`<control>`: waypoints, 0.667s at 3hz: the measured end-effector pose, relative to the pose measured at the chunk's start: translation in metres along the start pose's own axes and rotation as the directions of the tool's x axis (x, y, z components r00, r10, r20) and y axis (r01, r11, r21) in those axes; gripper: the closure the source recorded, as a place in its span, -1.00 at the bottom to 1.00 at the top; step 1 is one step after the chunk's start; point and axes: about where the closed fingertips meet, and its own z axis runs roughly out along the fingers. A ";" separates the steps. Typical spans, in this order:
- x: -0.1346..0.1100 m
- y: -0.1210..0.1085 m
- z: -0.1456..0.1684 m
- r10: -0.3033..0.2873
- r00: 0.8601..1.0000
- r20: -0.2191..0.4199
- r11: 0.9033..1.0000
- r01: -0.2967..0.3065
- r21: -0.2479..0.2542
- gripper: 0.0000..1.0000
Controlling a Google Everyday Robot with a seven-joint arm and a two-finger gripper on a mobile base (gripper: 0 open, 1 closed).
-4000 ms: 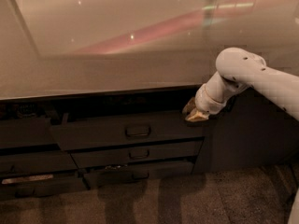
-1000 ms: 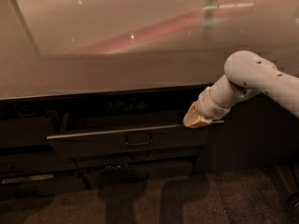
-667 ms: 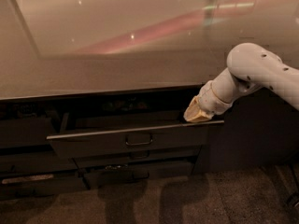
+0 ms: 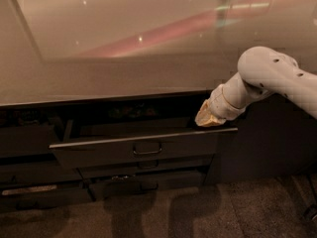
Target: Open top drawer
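Observation:
The top drawer (image 4: pixel 99 150) is a wide dark grey drawer under the countertop, pulled partway out, with a small loop handle (image 4: pixel 147 148) at the centre of its flat front. Its inside lies in shadow. My gripper (image 4: pixel 207 119) comes in from the right on a white arm (image 4: pixel 267 81) and sits at the drawer's right end, just above and behind the top edge of the front. Only its tan tip shows against the dark opening.
A broad glossy countertop (image 4: pixel 124 58) fills the upper frame. Two narrower dark drawers (image 4: pixel 143 175) with similar handles sit below the top drawer. More dark drawer fronts (image 4: pixel 27 143) stand at the left. A dark cabinet panel (image 4: pixel 262 148) is on the right, carpet (image 4: pixel 198 212) below.
Since four seconds ago the top drawer has slid out toward the camera. In the last second the gripper has risen slightly at the drawer's right end, and the drawer has stayed put.

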 end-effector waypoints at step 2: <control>0.022 -0.006 0.022 0.039 0.999 -0.001 0.999 -0.039 -0.036 1.00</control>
